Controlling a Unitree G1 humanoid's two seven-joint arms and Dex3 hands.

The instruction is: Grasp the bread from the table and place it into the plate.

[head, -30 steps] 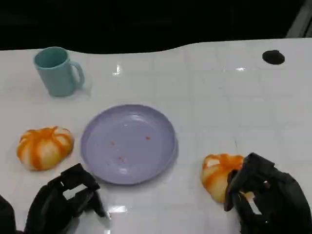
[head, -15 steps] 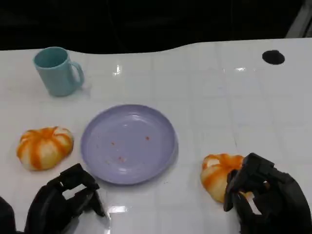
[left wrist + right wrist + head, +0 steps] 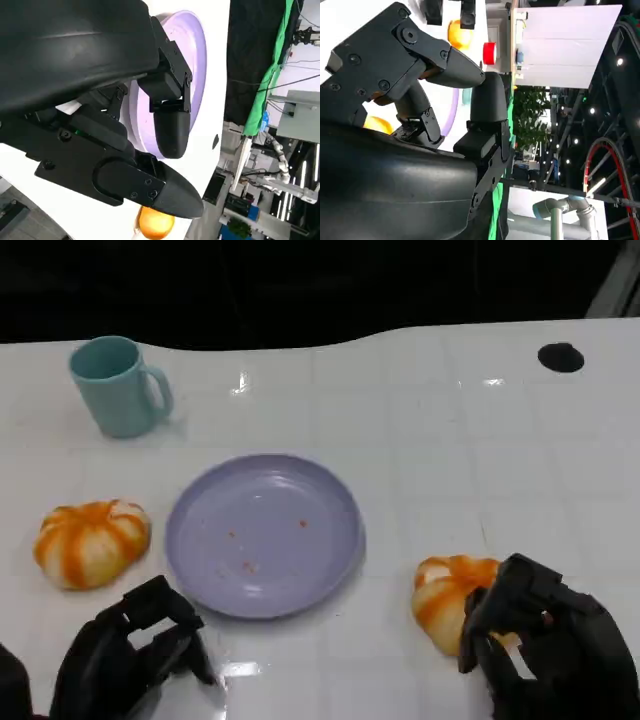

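nothing has visibly moved since a second ago: the right robot hand [image 3: 540, 645] still curls against one bread [image 3: 450, 598] on the worktop [image 3: 440, 440], right of the plate [image 3: 263, 534], though a firm grip cannot be told. two breads, the other bread [image 3: 90, 542] left of the one plate, one mug [image 3: 118, 386]; left robot hand [image 3: 130, 650] empty, fingers apart.

This looks like a robot lab. Past the far edge of the white tabletop [image 3: 450, 440], the wrist views show a green cloth [image 3: 272, 75] hanging up, a pale robot arm [image 3: 560, 210], a red button [image 3: 490, 53], bright ceiling lights [image 3: 620, 62], and a leafy plant [image 3: 532, 130].
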